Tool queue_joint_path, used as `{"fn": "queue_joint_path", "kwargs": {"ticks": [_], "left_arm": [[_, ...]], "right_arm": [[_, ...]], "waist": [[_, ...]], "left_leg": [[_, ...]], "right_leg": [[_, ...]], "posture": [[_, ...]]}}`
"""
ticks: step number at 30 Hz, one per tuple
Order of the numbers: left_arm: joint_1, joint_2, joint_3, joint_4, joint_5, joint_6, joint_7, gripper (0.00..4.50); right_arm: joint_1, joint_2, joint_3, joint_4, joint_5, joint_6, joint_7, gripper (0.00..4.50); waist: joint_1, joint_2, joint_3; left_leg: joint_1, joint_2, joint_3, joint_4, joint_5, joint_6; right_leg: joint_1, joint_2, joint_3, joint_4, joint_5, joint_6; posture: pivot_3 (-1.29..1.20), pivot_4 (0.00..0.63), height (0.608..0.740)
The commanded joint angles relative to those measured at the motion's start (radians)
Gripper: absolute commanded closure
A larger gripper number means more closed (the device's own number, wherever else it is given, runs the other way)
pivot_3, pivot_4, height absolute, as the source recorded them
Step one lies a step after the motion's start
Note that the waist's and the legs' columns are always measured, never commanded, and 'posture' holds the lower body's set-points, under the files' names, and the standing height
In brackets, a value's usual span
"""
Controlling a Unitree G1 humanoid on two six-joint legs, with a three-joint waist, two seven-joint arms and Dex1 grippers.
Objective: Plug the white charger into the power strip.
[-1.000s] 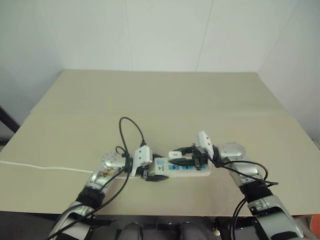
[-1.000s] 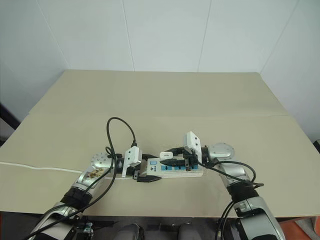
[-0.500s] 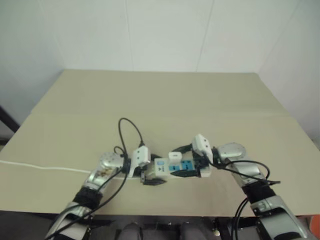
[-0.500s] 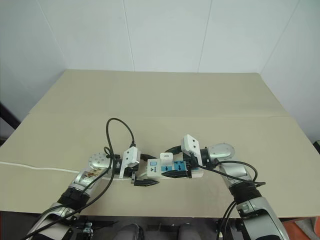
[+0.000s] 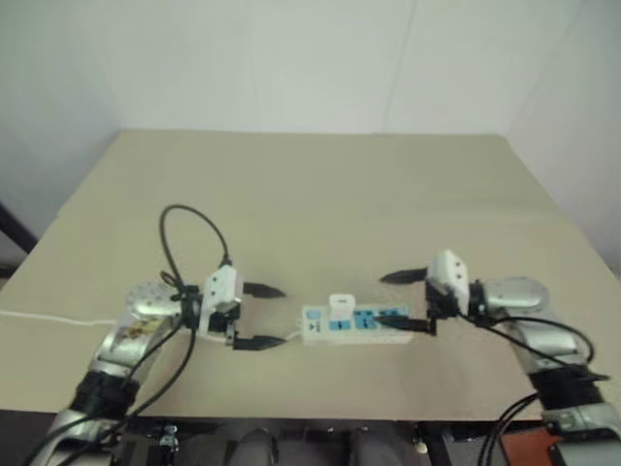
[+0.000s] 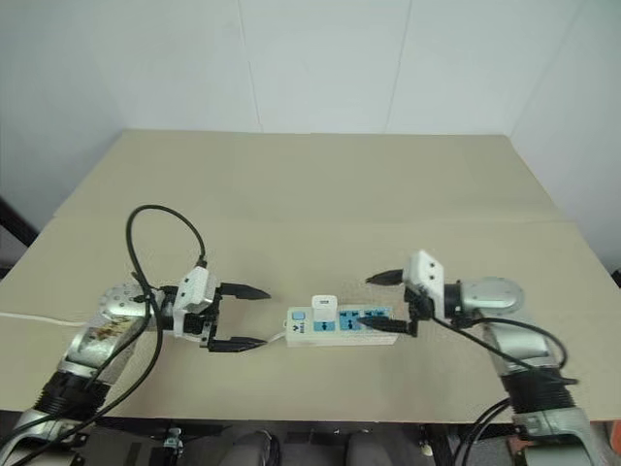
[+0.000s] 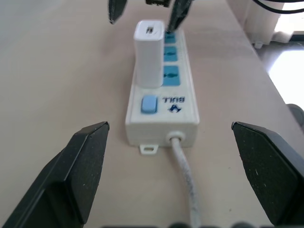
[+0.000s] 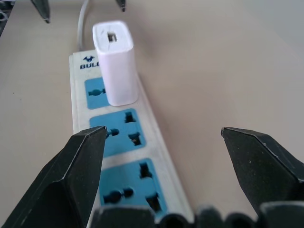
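1. White charger (image 6: 323,308) standing upright in strip (image 6: 342,324), at its cord end, on beige counter (image 6: 320,204).
2. Left claw (image 6: 241,316) spread wide, off strip's cord end.
3. Right claw (image 6: 385,302) spread wide, at opposite end.

My end effector (image 8: 164,156): fingers spread wide, holding nothing.
Power strip (image 8: 121,164): on the bench (image 8: 213,61), straight ahead between my fingers.
White charger (image 8: 115,63): upright in the blue socket nearest the cord.

Both arms silver-grey metal with black wrist bands and round silver joint caps. Boxy white housings carry the left gripper (image 6: 236,316) and right gripper (image 6: 385,302), each with two tapered black fingers. Black cables loop loose along both forearms.
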Motion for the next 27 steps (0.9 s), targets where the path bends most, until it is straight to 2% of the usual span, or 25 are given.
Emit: {"fn": "queue_joint_path", "kwargs": {"ticks": [1, 9, 13, 19, 27], "left_arm": [[0.028, 0.097, 0.11, -0.066, -0.071, 0.047, -0.032, 0.01], [0.113, 0.271, 0.246, -0.072, -0.136, 0.099, -0.114, 0.01], [0.149, 0.318, 0.288, -0.093, -0.165, 0.13, -0.133, 0.01], [0.151, 0.276, 0.298, -0.136, -0.179, 0.159, -0.048, 0.01], [0.168, 0.277, 0.302, -0.164, -0.184, 0.179, -0.035, 0.01]], "right_arm": [[0.013, -0.101, -0.131, -0.048, 0.068, 0.045, 0.023, 0.0], [0.074, -0.234, -0.218, -0.057, 0.099, 0.062, 0.091, 0.0], [0.122, -0.274, -0.243, -0.101, 0.114, 0.084, 0.103, 0.0], [0.154, -0.28, -0.266, -0.134, 0.123, 0.104, 0.084, 0.0], [0.17, -0.275, -0.269, -0.144, 0.119, 0.092, 0.071, 0.0]], "waist": [[-0.004, 0.002, 0.004], [-0.014, 0.002, 0.009], [-0.017, 0.003, 0.014], [-0.017, 0.003, 0.015], [-0.02, 0.003, 0.015]], "left_leg": [[0.0, 0.0, 0.0, 0.0, 0.0, 0.0], [0.0, 0.0, 0.002, 0.0, 0.0, 0.0], [0.0, 0.0, 0.002, 0.0, 0.0, 0.0], [0.0, 0.0, 0.002, 0.0, 0.0, 0.0], [0.0, 0.0, 0.002, 0.0, 0.0, 0.0]], "right_leg": [[0.0, 0.0, 0.0, 0.0, 0.0, 0.0], [0.0, -0.001, 0.0, -0.001, -0.001, 0.0], [0.0, -0.001, 0.0, -0.001, 0.0, 0.0], [0.0, -0.001, 0.0, 0.0, -0.001, 0.001], [0.0, -0.001, 0.0, 0.0, 0.0, 0.0]], "posture": [[0.0, 0.15, 0.74], [0.0, 0.15, 0.74], [0.0, 0.15, 0.74], [0.0, 0.15, 0.74], [0.0, 0.15, 0.74]]}}
